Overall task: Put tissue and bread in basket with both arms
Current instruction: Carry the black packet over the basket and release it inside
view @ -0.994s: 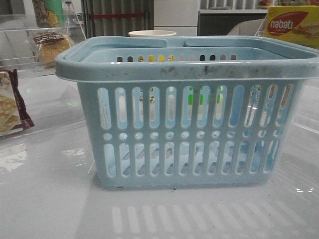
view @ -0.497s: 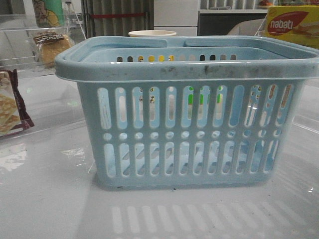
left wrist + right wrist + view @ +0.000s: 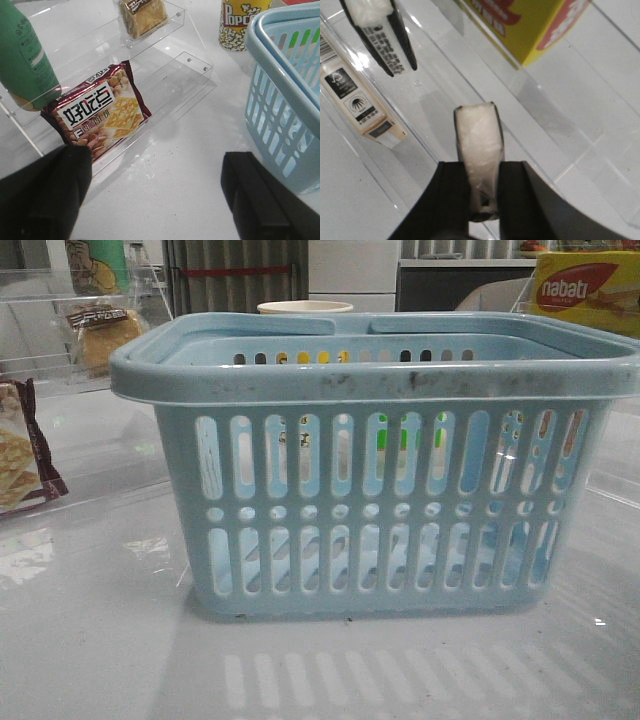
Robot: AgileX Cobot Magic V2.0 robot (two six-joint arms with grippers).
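Observation:
The light-blue basket [image 3: 380,380] stands mid-table, and its corner shows in the left wrist view [image 3: 280,95]. The bread [image 3: 100,332], golden-brown in clear wrap, sits on a clear shelf at the far left, also seen in the left wrist view [image 3: 142,15]. My left gripper [image 3: 155,170] is open and empty over bare table, between the cracker bag and the basket. My right gripper [image 3: 479,175] is shut on a tissue pack [image 3: 477,135], seen edge-on, white with dark edges, held above a clear shelf. A second similar pack [image 3: 379,30] lies farther off. Neither gripper shows in the front view.
A maroon-edged cracker bag [image 3: 97,112] leans in a clear acrylic rack [image 3: 165,75]. A green bottle [image 3: 22,55] and a popcorn cup [image 3: 240,22] stand nearby. A yellow nabati box [image 3: 525,25] and a cream box with black labels [image 3: 360,105] sit on the right shelf.

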